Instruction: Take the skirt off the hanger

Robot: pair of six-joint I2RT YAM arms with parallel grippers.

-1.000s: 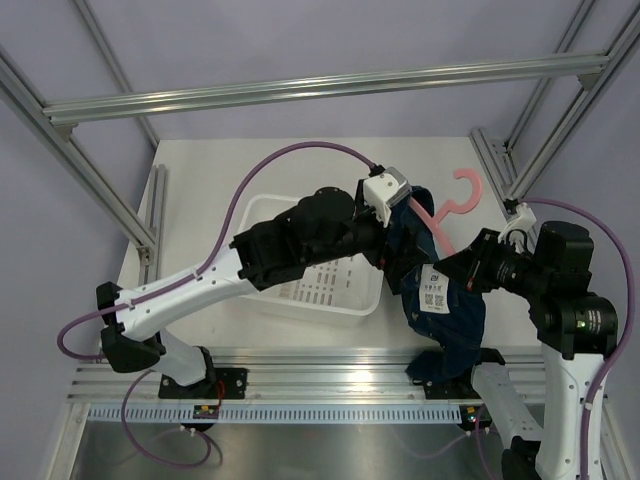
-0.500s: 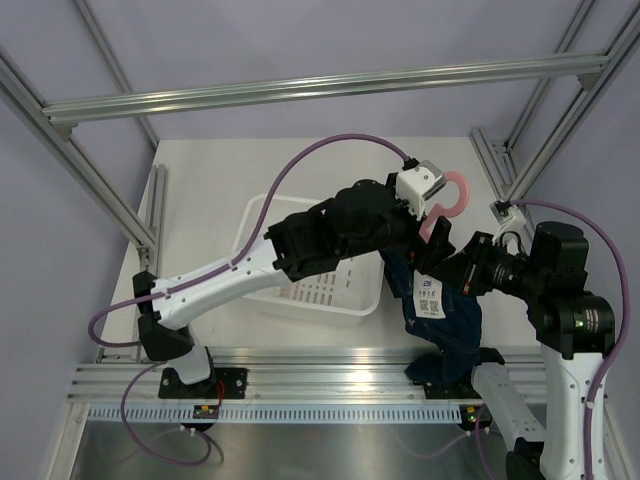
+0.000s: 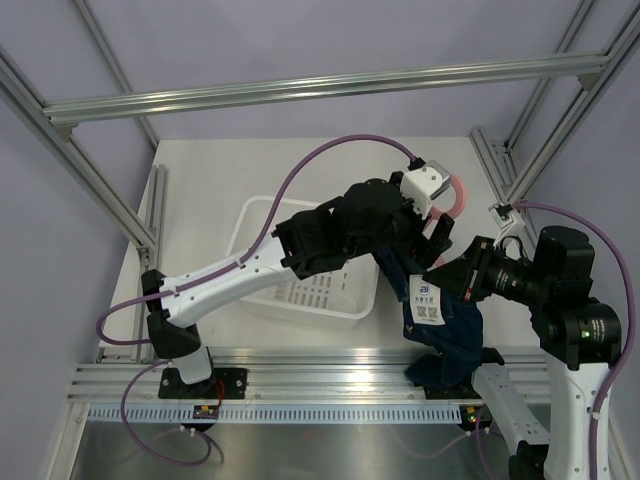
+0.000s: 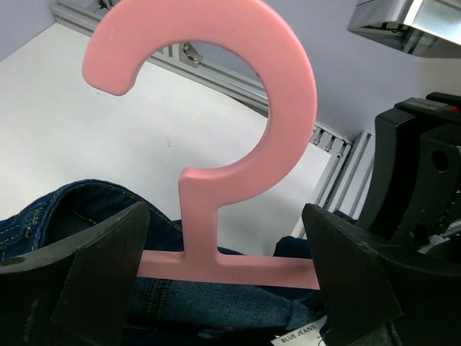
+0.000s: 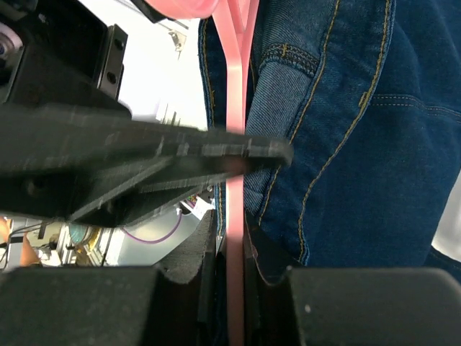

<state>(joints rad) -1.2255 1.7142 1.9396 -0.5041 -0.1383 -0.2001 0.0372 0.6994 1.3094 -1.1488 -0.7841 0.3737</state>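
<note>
The pink hanger point(image 3: 458, 194) is held up at the table's right side with the navy denim skirt point(image 3: 450, 330) hanging below it, white tag point(image 3: 428, 301) showing. My left gripper point(image 3: 432, 222) is open. In the left wrist view point(image 4: 225, 238) its fingers straddle the hanger's point(image 4: 281, 94) neck and bar, with the skirt point(image 4: 216, 306) just beneath. My right gripper point(image 3: 452, 275) is shut on the hanger. The right wrist view point(image 5: 232, 288) shows the pink bar point(image 5: 236, 108) pinched between the pads, with the skirt's point(image 5: 346, 144) waistband against it.
A white bin point(image 3: 262, 215) stands left of the skirt, under the left arm. Aluminium frame rails point(image 3: 495, 165) run along the table's right and front edges. The right arm's base sits under the hanging skirt.
My left gripper has moved right from the skirt's upper edge to the hanger's neck. The skirt hangs a little lower.
</note>
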